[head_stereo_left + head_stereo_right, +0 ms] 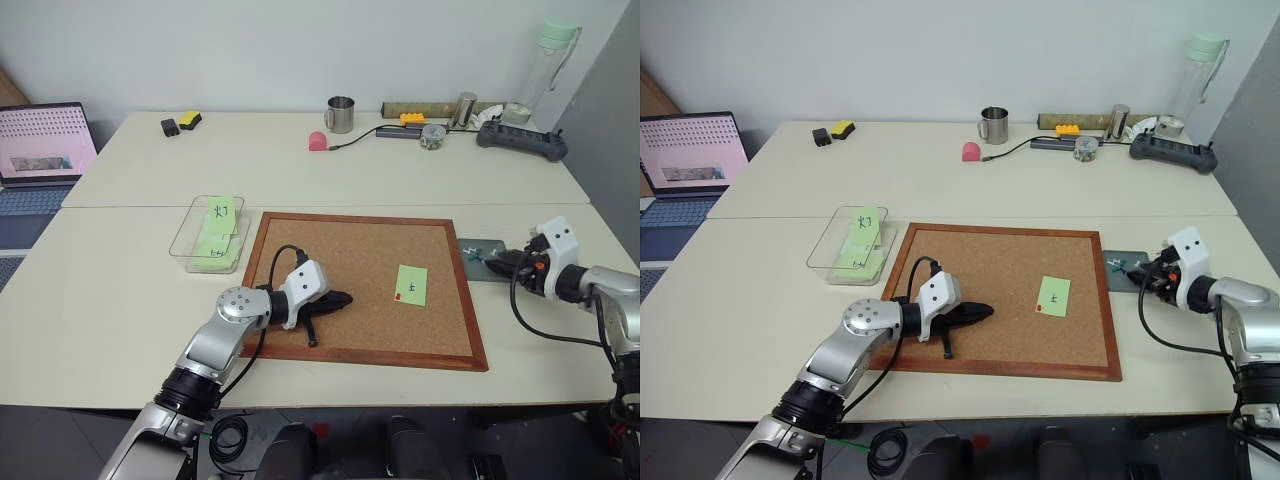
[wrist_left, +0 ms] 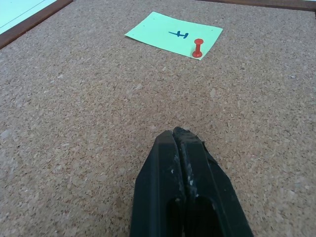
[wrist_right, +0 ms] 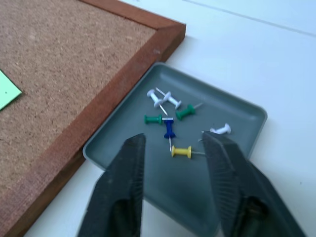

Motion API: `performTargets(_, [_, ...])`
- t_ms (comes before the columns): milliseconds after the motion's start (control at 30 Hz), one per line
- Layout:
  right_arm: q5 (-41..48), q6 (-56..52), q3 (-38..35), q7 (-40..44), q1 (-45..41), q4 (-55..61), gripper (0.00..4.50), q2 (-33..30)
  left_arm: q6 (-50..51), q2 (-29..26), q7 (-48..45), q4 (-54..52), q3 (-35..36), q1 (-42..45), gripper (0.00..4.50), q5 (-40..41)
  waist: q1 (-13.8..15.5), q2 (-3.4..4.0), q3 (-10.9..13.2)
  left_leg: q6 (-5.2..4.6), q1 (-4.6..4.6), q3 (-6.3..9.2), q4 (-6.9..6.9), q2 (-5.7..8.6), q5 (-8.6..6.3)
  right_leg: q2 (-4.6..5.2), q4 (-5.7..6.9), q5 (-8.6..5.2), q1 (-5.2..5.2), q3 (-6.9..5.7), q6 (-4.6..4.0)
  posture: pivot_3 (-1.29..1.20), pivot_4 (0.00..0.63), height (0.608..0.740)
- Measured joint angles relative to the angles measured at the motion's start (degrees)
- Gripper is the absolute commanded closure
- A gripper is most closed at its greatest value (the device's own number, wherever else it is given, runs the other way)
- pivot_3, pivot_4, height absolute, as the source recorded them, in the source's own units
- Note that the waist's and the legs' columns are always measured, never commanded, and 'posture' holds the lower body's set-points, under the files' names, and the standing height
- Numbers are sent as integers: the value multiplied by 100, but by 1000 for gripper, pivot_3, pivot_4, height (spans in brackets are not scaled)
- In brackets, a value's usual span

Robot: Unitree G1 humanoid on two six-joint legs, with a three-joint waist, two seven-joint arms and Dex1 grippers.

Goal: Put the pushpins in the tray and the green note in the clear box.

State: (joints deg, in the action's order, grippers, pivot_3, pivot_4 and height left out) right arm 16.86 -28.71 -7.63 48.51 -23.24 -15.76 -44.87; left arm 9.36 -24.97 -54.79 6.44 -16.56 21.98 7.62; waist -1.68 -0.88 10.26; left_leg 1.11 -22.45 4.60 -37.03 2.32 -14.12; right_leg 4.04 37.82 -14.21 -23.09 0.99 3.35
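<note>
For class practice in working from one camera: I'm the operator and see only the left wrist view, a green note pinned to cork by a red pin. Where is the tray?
Observer: The tray lies right beside the cork board's right edge.
Operator: Is anything in it?
Observer: Several pins: white, green, blue and yellow.
Operator: And the right gripper?
Observer: It hovers open over the tray, holding nothing.

Premises appear to be an office: pale desks [image 1: 330,170], open laptop [image 1: 40,150], power strip [image 1: 520,140], steel mug [image 1: 340,114].
</note>
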Motion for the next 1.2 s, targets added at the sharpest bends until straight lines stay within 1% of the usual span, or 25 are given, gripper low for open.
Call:
performTargets(67, [-4,114,11,157,57,180,1456,-60,0,0,1,-3,0,-1,4500,0,1,0,0,0,0,1,0,0,0,0,0,0,0,0,0,0,150,740])
performTargets(133, [22,188,106,478,232,732,1027,-222,0,-2,1,-4,2,-7,4500,0,-1,2,-1,0,0,4,1,-1,0,0,0,0,0,-3,1,0,150,740])
performTargets(200, [74,195,259,777,381,1334,1027,-292,1,-13,-5,-1,3,-12,4500,0,-10,2,-2,0,1,6,1,-3,0,-2,0,0,1,-2,1,0,150,740])
performTargets(267, [115,202,572,970,477,1952,1027,-252,1,-13,-2,4,3,-11,4500,0,-13,2,-2,0,2,10,0,-4,0,-2,0,-1,2,0,1,0,150,740])
performTargets(400, [117,202,973,1018,491,2480,1027,-11,0,-9,8,2,-2,0,4500,0,-2,0,-2,0,0,18,-1,-2,0,-1,-4,-1,1,-2,1,0,150,740])
performTargets(633, [-83,329,1629,962,475,2406,1027,596,0,-10,8,6,-1,2,4500,0,-3,-2,-4,1,2,20,0,-3,0,-2,-2,0,1,-2,1,0,150,740])
performTargets(800, [-227,498,1755,865,380,1991,1027,875,2,-11,13,-3,-2,-3,4500,0,-1,-2,-4,1,3,23,1,-3,0,-2,-2,0,0,-3,0,0,150,740])
performTargets(900, [-232,580,1782,837,348,1835,1482,1001,3,-10,18,-8,-2,-8,4500,0,-1,-1,-4,1,3,24,0,-2,0,-2,-1,0,0,-3,0,0,150,740])
performTargets(1033, [-229,613,1782,837,344,1731,2454,1023,4,-11,23,-12,0,-16,4500,0,-2,-1,-4,1,4,24,1,-2,0,-2,-1,0,0,-2,0,0,150,740])
performTargets(1067, [-227,627,1782,838,344,1702,2596,1032,4,-11,25,-14,1,-19,4500,0,-2,-1,-4,1,4,24,1,-2,0,-2,-1,0,0,-2,0,0,150,740])
performTargets(1200, [-211,646,1773,840,345,1632,3455,1092,4,-11,25,-17,1,-23,4500,0,-3,-1,-4,1,4,24,1,-2,0,-2,-1,0,0,-1,0,0,150,740])
